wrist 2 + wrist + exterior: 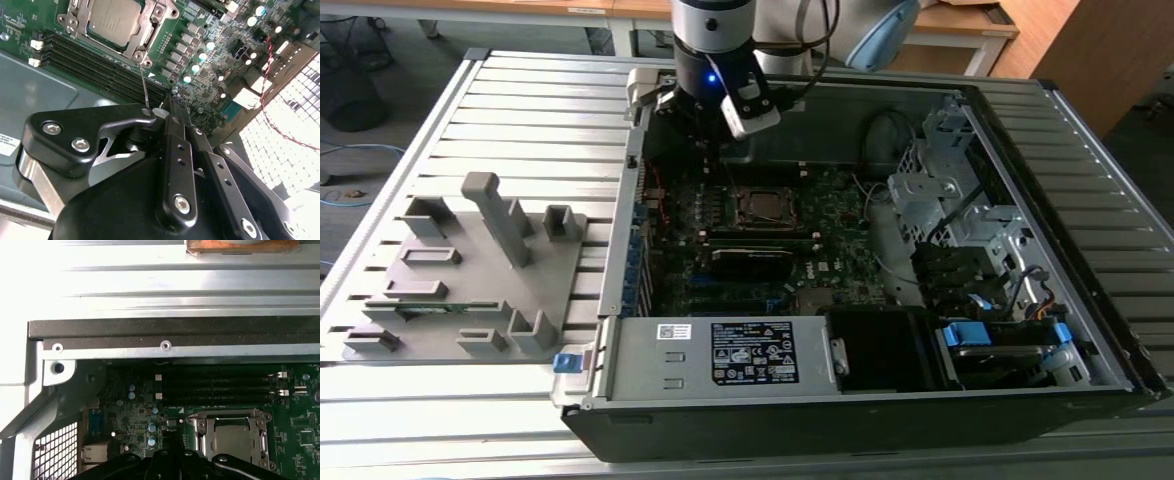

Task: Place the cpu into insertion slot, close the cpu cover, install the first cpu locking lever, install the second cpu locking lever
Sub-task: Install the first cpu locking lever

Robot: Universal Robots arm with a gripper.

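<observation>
Steel wire, thin and bright, was my business at that moment. In the second wrist view the locking lever (144, 85) stood up off the green motherboard (210, 65). Its foot was at the socket corner nearest the long black memory slots (100, 65), and its free end touched the side of my black two-fingered gripper (172, 100). My fingers were drawn together with no gap I could make out and nothing between them. As far as I could judge, the rod leaned against the tip rather than being clamped.

The small square cpu with its dull grey metal top (112, 20) lay flat, metal face up, in the square silver-rimmed insertion slot (744, 208). The thin silver cpu cover with its square window (150, 31) was down around it. So I took placing and covering as done and a lever as the step in hand, though I could not tell which of the two levers.

To do it well, I judged, I should push near the free end, where leverage is best. I should follow the arc about its hinge instead of forcing it straight down, and keep my tip off the memory slots and the small round capacitors (195, 67) near the socket.

The lever's long axis ran from that socket corner up toward my tip, steeply tilted from the board and not lying along the socket's edge. The cpu, being square, had no long axis; its edges ran parallel to the memory slots.
</observation>
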